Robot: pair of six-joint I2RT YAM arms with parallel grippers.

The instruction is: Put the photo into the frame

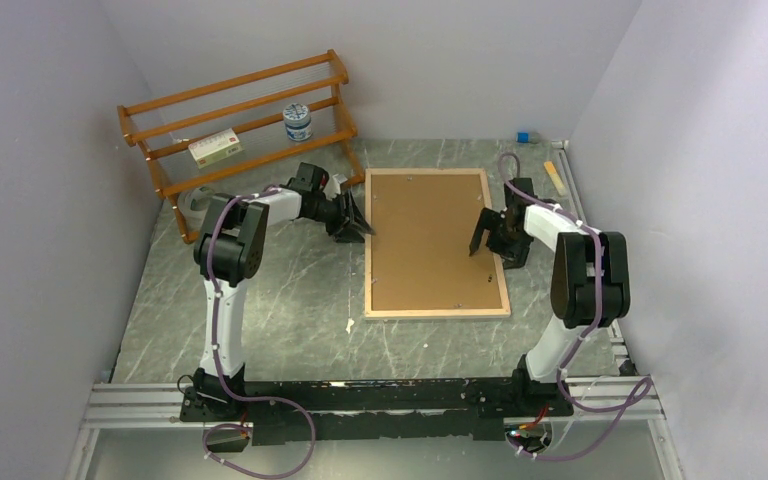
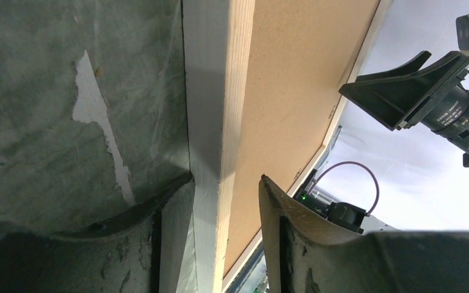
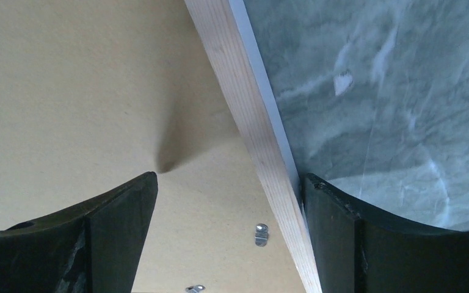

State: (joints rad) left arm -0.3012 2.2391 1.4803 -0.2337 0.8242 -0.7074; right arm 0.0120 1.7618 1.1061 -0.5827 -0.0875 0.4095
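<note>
Frame (image 1: 437,313) face-down on table (image 1: 290,290), backing board (image 1: 430,240) in place, photo unseen, maybe already inside. Left pincer (image 2: 226,180) half-open, right pincer (image 3: 230,176) wide, both straddling rims, unclamped.

The frame (image 1: 436,313) has a pale wood rim with lengthwise grain; its outer side is whitish (clearest from the wrist views). The backing board (image 1: 430,240) is plain matt brown. The table (image 1: 280,300) is grey-green marbled, with white veins and chipped white patches. The rack (image 1: 250,100) is orange-brown, the jar (image 1: 298,123) white with a blue pattern. The arms (image 1: 222,335) are white and black, the cables (image 2: 348,163) purple. The walls (image 1: 460,60) are plain pale lilac-grey.
</note>
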